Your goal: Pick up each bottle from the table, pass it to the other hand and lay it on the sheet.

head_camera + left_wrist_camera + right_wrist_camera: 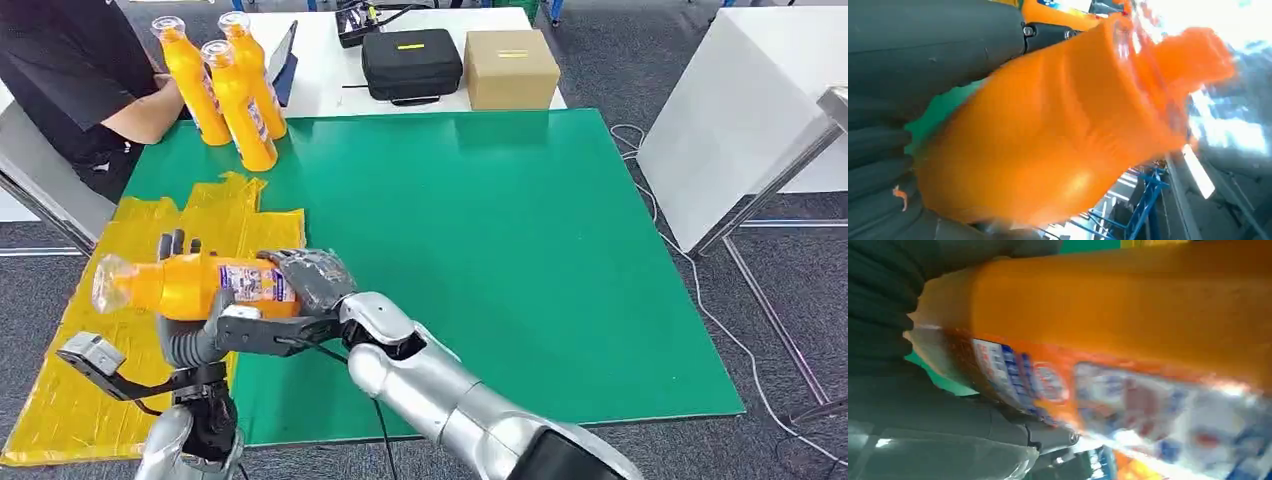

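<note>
An orange bottle [185, 284] with a printed label lies level in the air above the yellow sheet [70, 400], its clear cap end pointing left. My left hand [195, 318] wraps around its middle from below, dark fingers [175, 245] showing over the top. My right hand [315, 277] grips its base end, the silver arm reaching in from the lower right. Up close, the bottle [1058, 135] lies against my left hand [908, 55], and its label side [1128, 315] lies against my right hand [913, 405]. Three more orange bottles [240, 100] stand upright at the table's far left.
A person in black [80, 70] sits at the far left corner, forearm by the standing bottles. The green mat [480, 250] covers the table. A black case [411, 62], a cardboard box [510, 68] and a tablet [283, 60] lie on the white table behind.
</note>
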{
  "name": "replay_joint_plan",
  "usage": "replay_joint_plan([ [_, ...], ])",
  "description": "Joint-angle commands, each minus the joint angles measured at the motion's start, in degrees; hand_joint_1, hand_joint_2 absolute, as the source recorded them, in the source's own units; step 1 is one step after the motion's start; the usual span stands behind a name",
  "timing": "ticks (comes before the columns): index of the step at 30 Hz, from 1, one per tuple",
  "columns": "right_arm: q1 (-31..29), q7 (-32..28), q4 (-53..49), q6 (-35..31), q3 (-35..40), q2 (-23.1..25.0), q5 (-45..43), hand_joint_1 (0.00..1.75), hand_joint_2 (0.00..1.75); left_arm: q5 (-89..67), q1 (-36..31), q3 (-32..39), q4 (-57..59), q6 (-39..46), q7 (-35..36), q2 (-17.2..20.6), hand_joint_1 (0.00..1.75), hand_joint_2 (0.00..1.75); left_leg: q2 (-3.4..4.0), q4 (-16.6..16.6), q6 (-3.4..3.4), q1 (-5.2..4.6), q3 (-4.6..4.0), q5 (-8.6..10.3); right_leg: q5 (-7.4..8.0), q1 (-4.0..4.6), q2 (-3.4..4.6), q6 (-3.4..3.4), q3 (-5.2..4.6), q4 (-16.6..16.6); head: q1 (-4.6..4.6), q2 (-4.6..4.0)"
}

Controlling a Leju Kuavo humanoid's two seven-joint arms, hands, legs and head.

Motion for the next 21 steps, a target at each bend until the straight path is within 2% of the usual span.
replay_joint_plan([
  [1, 0.7, 2.0, 0.5, 1.1, 11.2, -0.9, 2.3, 1.75, 1.75, 1.5, 1.3, 3.9, -2.5, 0.4, 1.1, 0.9, 0.0, 1.75, 0.07, 0.0, -0.12, 0.06, 0.13, -0.06, -0.02, 0.05, 0.05, -0.04, 0.14, -0.1, -0.04, -0.02],
  [8, 1.5, 2.2, -1.1, 2.5, 13.9, -0.9, 4.4, 1.75, 1.75, 3.7, 3.4, 5.8, -5.8, -1.3, 4.2, 0.8, 0.0, 1.75, 0.0, 0.0, -0.1, 0.06, 0.05, -0.02, -0.01, 0.05, -0.02, -0.04, 0.07, -0.1, -0.02, -0.02],
  [9, 1.6, 2.2, -1.5, 2.6, 14.2, -0.9, 4.5, 1.75, 1.75, 3.7, 3.6, 5.9, -6.1, -1.3, 4.2, 0.7, 0.07, 1.75, 0.0, 0.0, -0.15, 0.09, 0.12, -0.05, -0.03, 0.09, -0.02, -0.05, 0.16, -0.1, 0.0, -0.02],
  [10, 1.6, 2.5, -1.8, 3.0, 14.2, -0.9, 4.6, 1.75, 1.75, 3.6, 3.9, 5.8, -6.5, -1.5, 4.3, 0.6, 1.75, 1.75, -0.01, 0.0, -0.14, 0.08, 0.1, -0.04, -0.03, 0.08, -0.03, -0.05, 0.13, -0.1, -0.02, -0.02],
  [21, 1.9, 3.0, -1.0, 4.1, 12.9, -0.9, 4.7, 1.75, 1.75, 2.8, 4.4, 6.0, -7.7, -2.2, 4.6, -0.1, 1.75, 1.75, -0.1, 0.0, -0.14, 0.09, 0.1, -0.02, -0.03, 0.07, -0.12, -0.05, 0.16, -0.1, 0.0, -0.02],
])
